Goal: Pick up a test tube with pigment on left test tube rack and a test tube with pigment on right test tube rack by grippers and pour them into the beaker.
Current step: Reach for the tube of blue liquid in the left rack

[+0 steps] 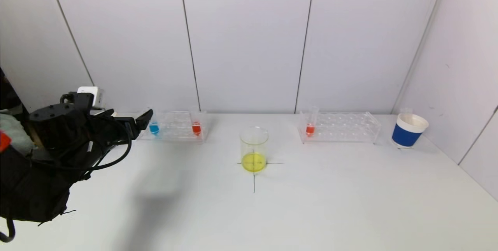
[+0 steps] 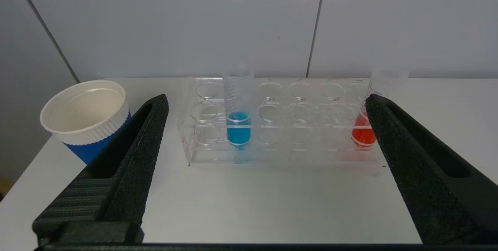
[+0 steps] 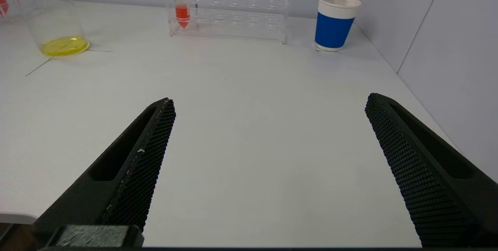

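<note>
The left test tube rack (image 1: 175, 128) stands at the back left and holds a blue-pigment tube (image 1: 154, 128) and a red-pigment tube (image 1: 196, 128). My left gripper (image 1: 142, 120) is open just in front of the rack's left end, holding nothing. In the left wrist view it (image 2: 266, 99) faces the rack (image 2: 295, 153), with the blue tube (image 2: 238, 126) between the jaws and the red tube (image 2: 363, 134) by one finger. The right rack (image 1: 342, 126) holds one red tube (image 1: 310, 128). The beaker (image 1: 254, 150) holds yellow liquid. My right gripper (image 3: 268, 101) is open and empty over bare table, out of the head view.
A blue paper cup (image 1: 408, 130) stands right of the right rack, near the side wall. Another blue cup (image 2: 85, 114) stands left of the left rack. The right wrist view shows the beaker (image 3: 50, 17), right rack (image 3: 241, 13) and cup (image 3: 334, 23) far ahead.
</note>
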Controlling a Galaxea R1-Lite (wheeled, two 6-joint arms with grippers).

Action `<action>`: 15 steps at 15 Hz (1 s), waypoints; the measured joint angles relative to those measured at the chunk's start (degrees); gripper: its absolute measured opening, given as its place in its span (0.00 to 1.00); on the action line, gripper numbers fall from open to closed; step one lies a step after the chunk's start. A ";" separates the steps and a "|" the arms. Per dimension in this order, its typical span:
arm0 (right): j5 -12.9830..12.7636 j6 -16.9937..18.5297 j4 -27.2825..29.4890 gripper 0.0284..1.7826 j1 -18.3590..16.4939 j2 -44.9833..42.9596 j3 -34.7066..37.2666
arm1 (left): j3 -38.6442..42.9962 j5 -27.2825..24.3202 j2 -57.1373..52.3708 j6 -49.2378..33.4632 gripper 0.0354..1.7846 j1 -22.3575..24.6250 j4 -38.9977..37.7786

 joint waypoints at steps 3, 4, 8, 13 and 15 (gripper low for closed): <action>0.02 0.00 0.00 1.00 0.00 0.00 0.00 | -1.84 -3.15 5.85 -0.04 0.99 0.51 -2.66; 0.02 0.00 0.00 1.00 0.00 0.00 0.00 | -2.56 -3.80 7.23 0.00 0.99 0.88 -2.68; 0.02 0.02 0.00 1.00 0.00 0.00 0.00 | -5.40 -6.86 11.47 0.07 0.99 2.39 -2.62; 0.00 0.00 0.00 1.00 0.00 0.00 0.00 | -8.96 -8.97 15.38 0.20 0.99 3.66 -2.55; 0.02 0.00 0.00 1.00 0.00 0.00 0.00 | -10.42 -9.08 16.47 0.27 0.99 4.18 -2.38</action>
